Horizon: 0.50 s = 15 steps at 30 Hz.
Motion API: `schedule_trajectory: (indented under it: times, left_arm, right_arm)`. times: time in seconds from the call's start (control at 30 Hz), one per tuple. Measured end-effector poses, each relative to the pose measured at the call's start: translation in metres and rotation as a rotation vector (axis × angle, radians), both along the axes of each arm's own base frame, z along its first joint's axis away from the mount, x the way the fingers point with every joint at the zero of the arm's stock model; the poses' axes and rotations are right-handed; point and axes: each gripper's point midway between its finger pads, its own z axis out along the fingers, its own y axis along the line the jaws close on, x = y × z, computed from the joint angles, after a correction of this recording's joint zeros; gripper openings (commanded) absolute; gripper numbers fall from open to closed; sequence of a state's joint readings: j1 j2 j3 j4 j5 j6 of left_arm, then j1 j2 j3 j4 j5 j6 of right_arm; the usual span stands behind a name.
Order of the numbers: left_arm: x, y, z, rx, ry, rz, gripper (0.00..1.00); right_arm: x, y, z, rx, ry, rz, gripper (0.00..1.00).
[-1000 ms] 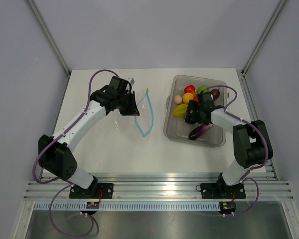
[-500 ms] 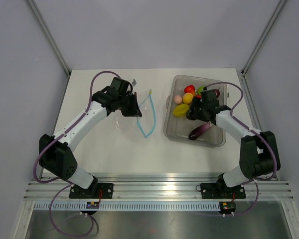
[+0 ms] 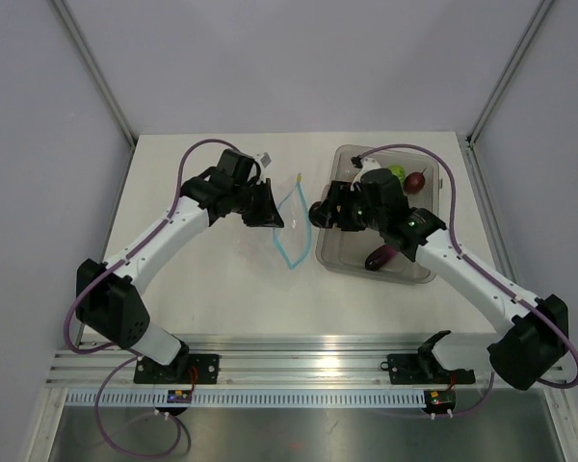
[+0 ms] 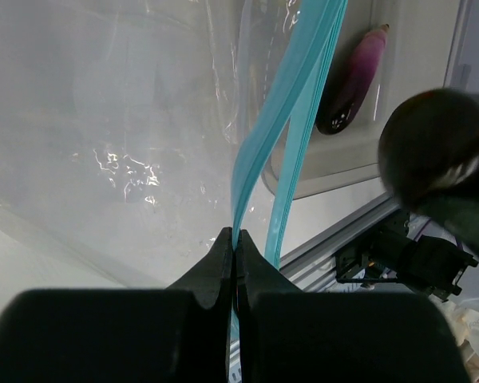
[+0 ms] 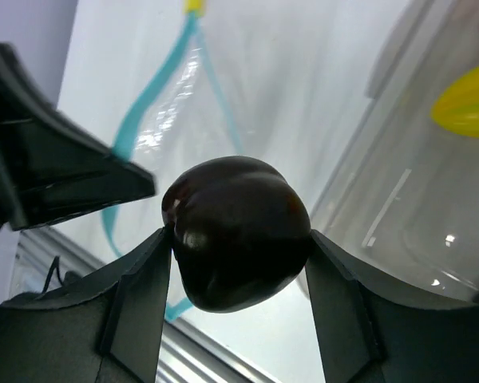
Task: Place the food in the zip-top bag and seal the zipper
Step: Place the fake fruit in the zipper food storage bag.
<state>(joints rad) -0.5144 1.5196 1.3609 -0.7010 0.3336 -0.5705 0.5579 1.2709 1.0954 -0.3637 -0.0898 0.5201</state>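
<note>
Now, in the right gripper [image 3: 325, 214] a dark purple fruit [image 5: 238, 231] is clamped beside the zip-top bag [image 4: 104, 120], whose zipper [image 4: 291, 96] is pinched by the left gripper [image 4: 235, 247]; loading is judged underway, a drop through the mouth being needed.

Right pincer [image 3: 320, 214] w/ dark fruit [image 5: 238, 231] fills gap btwn zip-top bag [image 3: 255, 239] & bin [image 3: 342, 252].
</note>
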Motion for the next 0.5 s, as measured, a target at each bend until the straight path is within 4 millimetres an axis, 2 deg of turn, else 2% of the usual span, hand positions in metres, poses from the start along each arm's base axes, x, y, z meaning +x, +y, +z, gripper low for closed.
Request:
schedule_trajectory:
  times: [0.1, 0.17, 0.37, 0.5]
  left_arm:
    - [-0.002, -0.003, 0.002, -0.013, 0.005, -0.011, 0.00]
    - [-0.003, -0.005, 0.004, -0.022, 0.006, -0.016, 0.00]
    - [-0.008, -0.009, 0.008, -0.047, 0.018, -0.038, 0.00]
    - [-0.012, -0.011, 0.014, -0.073, 0.022, -0.047, 0.00]
  right_arm:
    - [-0.012, 0.027, 0.005, 0.022, 0.009, 0.067, 0.53]
    - [-0.013, 0.041, 0.003, 0.023, 0.021, 0.090, 0.53]
    - [-0.010, 0.062, -0.023, -0.009, 0.085, 0.114, 0.55]
    - [-0.011, 0.068, -0.030, -0.032, 0.108, 0.121, 0.88]
